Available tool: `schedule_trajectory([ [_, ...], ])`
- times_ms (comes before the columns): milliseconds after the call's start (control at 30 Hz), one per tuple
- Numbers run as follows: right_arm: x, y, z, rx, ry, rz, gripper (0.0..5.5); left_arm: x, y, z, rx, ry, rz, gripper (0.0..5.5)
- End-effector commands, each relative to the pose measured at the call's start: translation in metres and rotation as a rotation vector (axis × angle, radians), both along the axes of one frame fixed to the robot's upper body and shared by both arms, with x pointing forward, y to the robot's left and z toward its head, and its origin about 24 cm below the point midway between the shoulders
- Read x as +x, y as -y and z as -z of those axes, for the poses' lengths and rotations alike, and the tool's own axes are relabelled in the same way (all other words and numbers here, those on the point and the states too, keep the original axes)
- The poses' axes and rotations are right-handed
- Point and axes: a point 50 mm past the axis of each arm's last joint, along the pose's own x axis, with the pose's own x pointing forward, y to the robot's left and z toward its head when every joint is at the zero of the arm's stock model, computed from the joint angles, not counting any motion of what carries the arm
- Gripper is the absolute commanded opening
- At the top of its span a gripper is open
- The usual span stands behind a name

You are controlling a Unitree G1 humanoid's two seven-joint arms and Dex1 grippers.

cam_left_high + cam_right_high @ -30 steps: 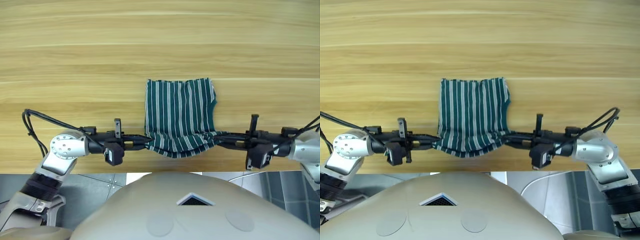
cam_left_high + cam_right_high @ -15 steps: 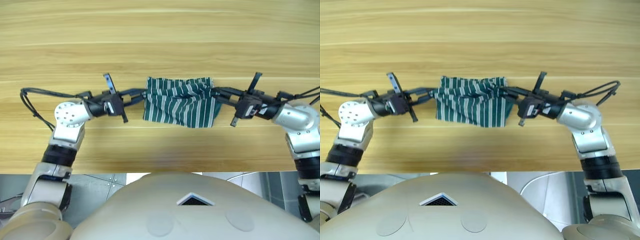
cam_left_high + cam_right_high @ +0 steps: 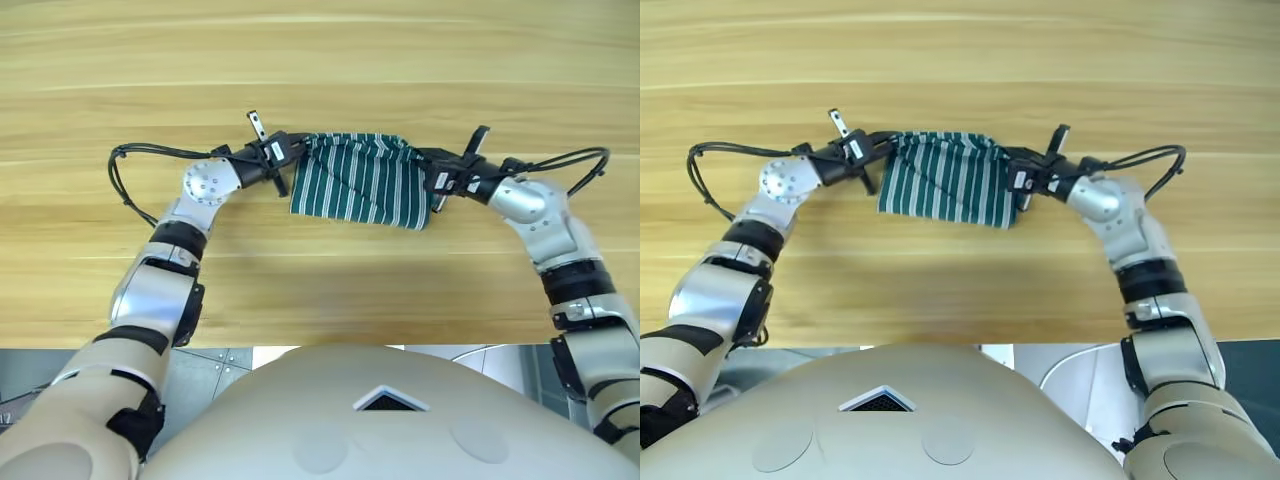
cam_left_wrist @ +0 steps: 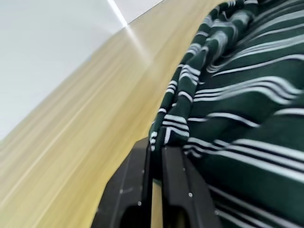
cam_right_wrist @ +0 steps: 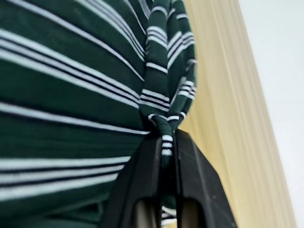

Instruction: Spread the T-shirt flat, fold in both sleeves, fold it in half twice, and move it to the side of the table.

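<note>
Left eye view: nearest is the front edge of the desk [image 3: 320, 300], light wood with the grain running side to side. Both arms reach forward over it and bend inward toward each other.

Between them, about mid-desk, is the shirt [image 3: 360, 185]. It is dark green with thin white stripes and folded down to a small, roughly rectangular bundle. The left jaws pinch its far left corner and the right jaws pinch its far right corner. The far edge is pulled between the two grips and puckers at both ends, and the rest drapes back toward the robot. The near edge runs slightly skewed, sitting nearer the robot on the right side. There is a shadow on the wood just under it; I cannot tell whether that edge touches the desk.

Left wrist view: the left jaws are almost closed, with a thin fold of striped cloth caught between them. The shirt [image 4: 237, 118] bunches up right past the tips.

Right wrist view: it is the same on this side. The right jaws are narrow and clamped on a gathered, twisted corner, and the cloth [image 5: 71, 71] fans out beyond.

Past the shirt, the desk wood runs on to the far side.
</note>
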Motion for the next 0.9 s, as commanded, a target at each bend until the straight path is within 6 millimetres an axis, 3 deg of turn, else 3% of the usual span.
schedule_trajectory([
  [33, 0.003, 0.002, 0.017, -0.058, -0.053, 0.055, 0.12, 0.003, 0.003, 0.017, 0.116, -0.072, -0.066, 0.09],
  [167, -0.001, 0.004, 0.026, -0.06, -0.109, 0.064, 0.12, 0.001, 0.005, 0.03, 0.163, -0.195, -0.085, 0.09],
  [200, 0.0, 0.006, 0.025, -0.045, -0.106, 0.084, 0.49, -0.001, 0.005, 0.033, 0.181, -0.22, -0.075, 0.44],
  [367, 0.007, 0.014, 0.02, 0.106, -0.149, 0.173, 1.17, -0.003, 0.008, 0.035, 0.141, -0.306, -0.058, 1.04],
  [633, 0.044, 0.037, -0.007, 0.626, -0.19, 0.447, 2.46, 0.033, -0.005, 0.001, -0.082, -0.296, -0.3, 2.15],
  [767, 0.054, 0.04, -0.013, 0.876, -0.258, 0.479, 3.2, 0.043, 0.001, -0.014, -0.16, -0.3, -0.284, 2.18],
  [900, 0.055, 0.043, -0.013, 0.99, -0.301, 0.475, 3.88, 0.046, 0.002, -0.019, -0.361, -0.443, -0.284, 2.18],
])
